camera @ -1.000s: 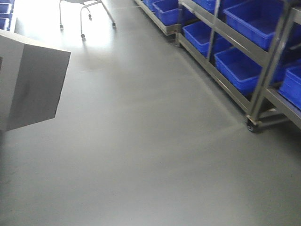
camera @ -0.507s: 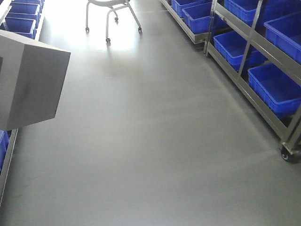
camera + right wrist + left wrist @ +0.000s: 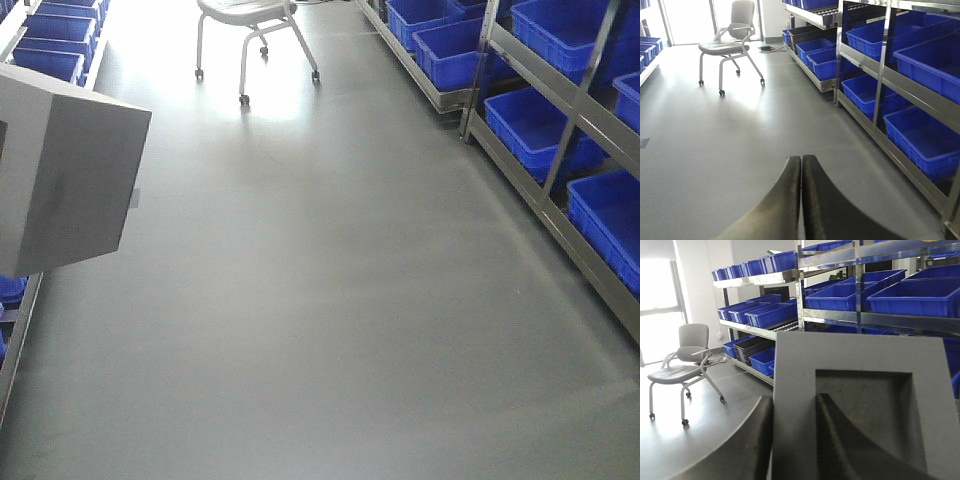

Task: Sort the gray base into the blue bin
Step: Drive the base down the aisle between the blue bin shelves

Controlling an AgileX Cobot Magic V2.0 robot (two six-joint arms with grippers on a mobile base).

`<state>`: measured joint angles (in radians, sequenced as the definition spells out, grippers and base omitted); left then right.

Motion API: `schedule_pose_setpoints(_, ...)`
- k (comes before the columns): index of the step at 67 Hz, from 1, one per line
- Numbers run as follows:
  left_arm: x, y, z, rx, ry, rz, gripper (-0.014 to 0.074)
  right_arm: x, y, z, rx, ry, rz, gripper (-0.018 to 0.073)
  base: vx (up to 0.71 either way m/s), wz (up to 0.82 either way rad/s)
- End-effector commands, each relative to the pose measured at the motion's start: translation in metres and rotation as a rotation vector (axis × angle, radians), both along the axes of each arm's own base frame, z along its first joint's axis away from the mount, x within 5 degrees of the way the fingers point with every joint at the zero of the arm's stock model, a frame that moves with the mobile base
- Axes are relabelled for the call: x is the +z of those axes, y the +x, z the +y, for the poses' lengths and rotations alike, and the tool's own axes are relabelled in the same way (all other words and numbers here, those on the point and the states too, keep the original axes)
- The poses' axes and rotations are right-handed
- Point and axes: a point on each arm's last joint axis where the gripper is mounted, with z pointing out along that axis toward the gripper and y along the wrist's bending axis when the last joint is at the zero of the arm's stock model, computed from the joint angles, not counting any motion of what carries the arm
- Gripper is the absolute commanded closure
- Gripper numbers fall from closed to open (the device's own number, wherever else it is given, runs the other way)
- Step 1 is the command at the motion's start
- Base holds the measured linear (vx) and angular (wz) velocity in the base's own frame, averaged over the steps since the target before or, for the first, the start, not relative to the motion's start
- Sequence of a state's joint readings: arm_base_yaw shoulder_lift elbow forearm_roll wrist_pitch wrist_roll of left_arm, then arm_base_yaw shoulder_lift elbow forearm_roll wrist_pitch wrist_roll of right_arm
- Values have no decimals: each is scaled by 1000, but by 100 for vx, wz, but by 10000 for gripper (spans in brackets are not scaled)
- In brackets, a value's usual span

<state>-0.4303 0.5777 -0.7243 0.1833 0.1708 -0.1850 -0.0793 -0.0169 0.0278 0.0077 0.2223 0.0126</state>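
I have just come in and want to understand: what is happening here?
The robot's left hand holds the gray base, one finger inside its recess. The right hand is shut and empty. The aisle is lined with blue bins on racks, and the base is not yet in any of them.

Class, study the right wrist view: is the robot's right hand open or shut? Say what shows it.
Shut. The right hand shows two black fingers pressed together, nothing between them.

The front view looks from high down the aisle floor (image 3: 330, 300) toward a chair (image 3: 245, 10). Both wrist views sit low (the left hard against the gray base (image 3: 860, 352)), sharing that chair and the rack (image 3: 880, 75) beside it.
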Motion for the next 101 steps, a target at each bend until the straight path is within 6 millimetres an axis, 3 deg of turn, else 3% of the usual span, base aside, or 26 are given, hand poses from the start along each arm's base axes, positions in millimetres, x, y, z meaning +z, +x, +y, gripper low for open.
schedule_pose_setpoints(1, 20, -4, -1, -28, -74, -117, 603, 6, 1, 0, -1, -26, -69, 564, 38, 10)
schedule_pose_setpoints(101, 20, -4, -1, -28, -73, -116, 603, 6, 1, 0, -1, -20, -69, 564, 36, 7)
